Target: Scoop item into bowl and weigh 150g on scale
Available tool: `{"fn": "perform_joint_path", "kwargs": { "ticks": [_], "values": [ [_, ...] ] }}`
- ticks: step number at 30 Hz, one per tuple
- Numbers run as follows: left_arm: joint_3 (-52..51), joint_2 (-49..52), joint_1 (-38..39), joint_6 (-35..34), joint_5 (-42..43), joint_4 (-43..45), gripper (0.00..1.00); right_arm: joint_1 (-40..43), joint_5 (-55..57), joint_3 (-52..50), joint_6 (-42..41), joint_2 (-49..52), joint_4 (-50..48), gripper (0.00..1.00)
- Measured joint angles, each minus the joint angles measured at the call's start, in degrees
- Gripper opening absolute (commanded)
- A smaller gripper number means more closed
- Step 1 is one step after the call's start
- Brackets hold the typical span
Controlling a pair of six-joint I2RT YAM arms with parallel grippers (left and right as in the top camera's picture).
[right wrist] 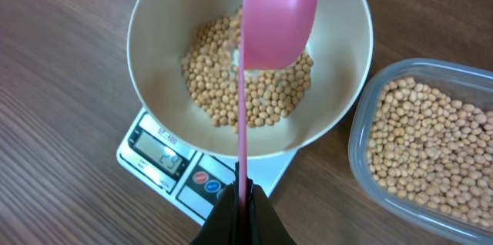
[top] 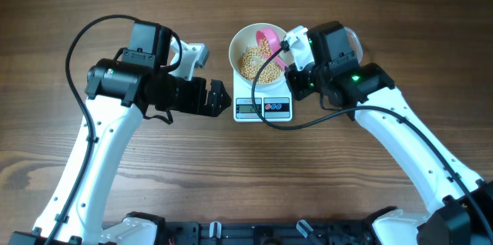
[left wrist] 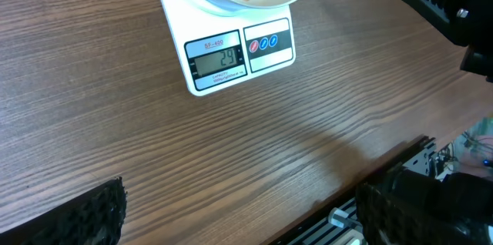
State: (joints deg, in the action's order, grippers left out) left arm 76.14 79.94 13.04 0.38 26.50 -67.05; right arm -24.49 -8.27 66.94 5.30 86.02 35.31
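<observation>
While R claw (right wrist: 240,201) clenches pink scoop (right wrist: 279,14) over bowl (right wrist: 154,37), L claw (top: 218,99) released, tub (right wrist: 356,133) part-hidden in overhead

In the overhead view, our left arm (top: 92,152) climbs from the lower left corner, folds at the upper left and reaches rightward toward the middle of the frame. Our left end effector (top: 222,98) points right, jaws spread wide and empty. In its wrist view the two dark fingers (left wrist: 96,214) sit in the bottom corners.

Our right arm (top: 416,145) rises from the lower right corner toward the upper centre. Our right end effector (right wrist: 240,203) is pinched tight on the thin handle of a pink scoop (right wrist: 279,14).
</observation>
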Motion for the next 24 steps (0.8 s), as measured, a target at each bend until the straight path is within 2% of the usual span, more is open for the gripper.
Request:
{"fn": "perform_joint_path", "kwargs": {
  "ticks": [14, 24],
  "values": [
    [0.00, 0.00, 0.00, 0.00, 0.00, 0.00, 1.00, 0.00, 4.48, 0.00, 8.83, 0.00, 1.75, 0.04],
    [0.00, 0.00, 0.00, 0.00, 0.00, -0.02, 1.00, -1.07, 8.59, 0.09, 16.46, 0.00, -1.11, 0.04]
  ]
}}
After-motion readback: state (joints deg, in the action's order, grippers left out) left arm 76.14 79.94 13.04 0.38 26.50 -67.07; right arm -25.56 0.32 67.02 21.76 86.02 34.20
